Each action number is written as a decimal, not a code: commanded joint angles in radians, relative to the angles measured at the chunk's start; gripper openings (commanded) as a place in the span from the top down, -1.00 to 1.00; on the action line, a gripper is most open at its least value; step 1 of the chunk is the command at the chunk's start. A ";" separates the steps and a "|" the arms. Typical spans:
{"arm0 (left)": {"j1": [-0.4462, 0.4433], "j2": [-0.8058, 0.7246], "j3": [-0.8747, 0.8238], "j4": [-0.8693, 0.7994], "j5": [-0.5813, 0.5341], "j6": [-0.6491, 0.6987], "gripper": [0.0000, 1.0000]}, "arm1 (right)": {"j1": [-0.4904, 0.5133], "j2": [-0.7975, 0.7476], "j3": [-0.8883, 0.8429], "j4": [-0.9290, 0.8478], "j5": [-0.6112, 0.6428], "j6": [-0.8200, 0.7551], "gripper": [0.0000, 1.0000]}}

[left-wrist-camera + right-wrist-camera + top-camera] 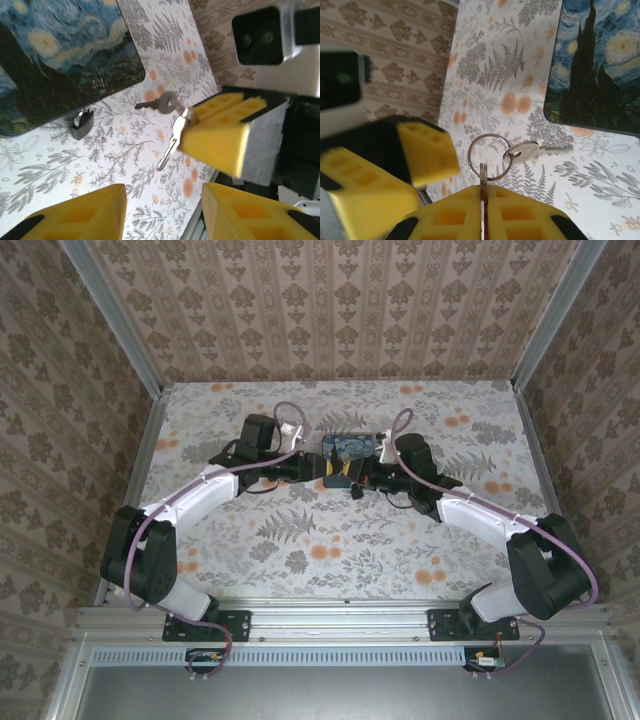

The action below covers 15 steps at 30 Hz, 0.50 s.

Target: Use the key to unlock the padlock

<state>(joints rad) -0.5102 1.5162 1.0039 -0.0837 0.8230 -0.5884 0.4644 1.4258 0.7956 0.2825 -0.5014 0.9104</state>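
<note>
The small padlock (82,122) lies on the flowered table, just off the edge of the dark blue starry box (60,50), with its shackle towards the box. My right gripper (483,187) is shut on the key (170,147), whose blade sticks out down and to the left, above the table. A ring (489,156) hangs from the held key with a second key (532,149) on it. My left gripper (164,192) stands open just below the key's tip with nothing between its fingers. In the top view both grippers meet over the box (350,445).
Patterned walls close in the table at the back and on both sides. One of the left gripper's yellow fingers (425,152) sits close beside the ring in the right wrist view. Bare flowered table (330,540) stretches between the grippers and the arm bases.
</note>
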 commanded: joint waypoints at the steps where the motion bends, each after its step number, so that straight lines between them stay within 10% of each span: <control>1: -0.004 -0.019 -0.042 0.132 0.080 -0.078 0.12 | -0.001 0.000 -0.014 0.104 -0.028 0.076 0.78; 15: -0.004 0.021 -0.054 0.262 0.125 -0.151 0.15 | -0.003 -0.009 -0.012 0.106 -0.061 0.097 0.78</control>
<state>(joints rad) -0.5106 1.5204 0.9546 0.1242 0.9092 -0.7124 0.4644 1.4261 0.7940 0.3576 -0.5323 0.9936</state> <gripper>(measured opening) 0.429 0.114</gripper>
